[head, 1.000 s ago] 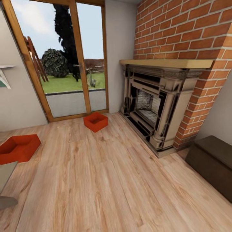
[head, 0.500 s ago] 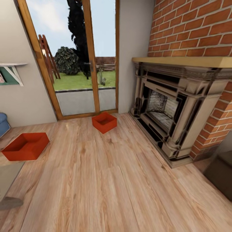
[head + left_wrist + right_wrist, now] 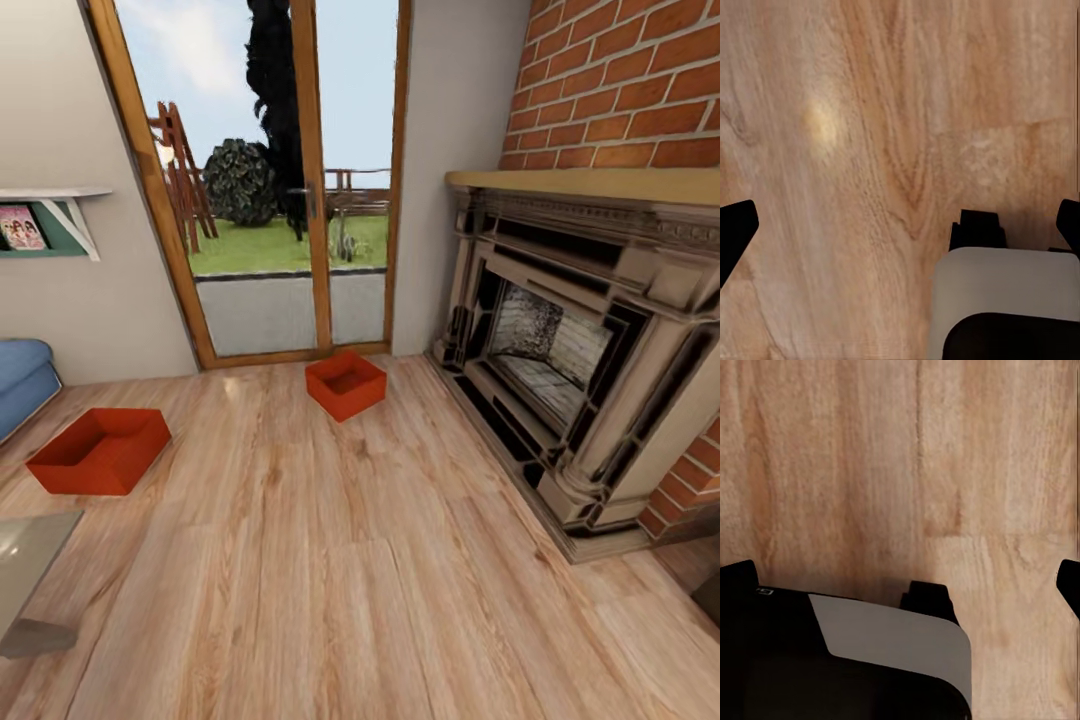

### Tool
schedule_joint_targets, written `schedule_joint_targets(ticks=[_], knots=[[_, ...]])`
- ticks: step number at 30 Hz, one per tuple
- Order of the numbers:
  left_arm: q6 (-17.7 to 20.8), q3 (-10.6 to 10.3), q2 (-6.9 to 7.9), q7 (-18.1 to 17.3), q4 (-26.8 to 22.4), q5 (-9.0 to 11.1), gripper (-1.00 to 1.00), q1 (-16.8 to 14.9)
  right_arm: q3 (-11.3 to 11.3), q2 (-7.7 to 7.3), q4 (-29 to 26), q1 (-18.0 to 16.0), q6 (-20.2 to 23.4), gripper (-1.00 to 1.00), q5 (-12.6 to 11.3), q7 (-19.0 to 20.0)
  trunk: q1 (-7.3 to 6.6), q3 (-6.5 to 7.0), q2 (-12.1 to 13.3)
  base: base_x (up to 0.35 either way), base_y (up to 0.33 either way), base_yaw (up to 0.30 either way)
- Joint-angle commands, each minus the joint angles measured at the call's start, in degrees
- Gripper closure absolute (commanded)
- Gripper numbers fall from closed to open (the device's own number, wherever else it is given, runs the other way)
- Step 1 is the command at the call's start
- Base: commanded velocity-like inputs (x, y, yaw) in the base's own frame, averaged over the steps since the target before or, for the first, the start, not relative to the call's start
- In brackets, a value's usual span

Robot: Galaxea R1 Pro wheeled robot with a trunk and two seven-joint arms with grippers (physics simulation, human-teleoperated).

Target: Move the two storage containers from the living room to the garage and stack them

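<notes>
The two storage containers sit apart on the wood-plank floor of the living room: one container lies at the left, near the blue sofa, and the other container rests just in front of the wood-framed glass doors, between the sofa side and the fireplace. Both are open-topped and upright. A brick wall rises above the mantel, and a small shelf hangs on the beige wall. The left gripper points down at bare planks, its dark fingertips spread wide with nothing between them. The right gripper likewise hangs over bare planks, fingers parted and holding nothing.
</notes>
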Motion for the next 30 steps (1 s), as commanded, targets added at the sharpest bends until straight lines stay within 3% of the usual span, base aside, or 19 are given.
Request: schedule_joint_targets(ticks=[1, 30], knots=[[-0.38, -0.49, -0.03, 0.02, 0.22, 0.52, -1.0, -0.09, 0.11, -0.01, 0.01, -0.03, -0.05, -1.0, 0.35, 0.02, 0.03, -0.06, -0.02, 0.332, -0.159, 0.028], [-0.47, -0.49, -0.03, 0.02, 0.22, 0.52, -1.0, -0.09, 0.11, -0.01, 0.01, -0.01, -0.05, -1.0, 0.35, 0.02, 0.03, -0.07, -0.02, 0.294, -0.209, 0.002]])
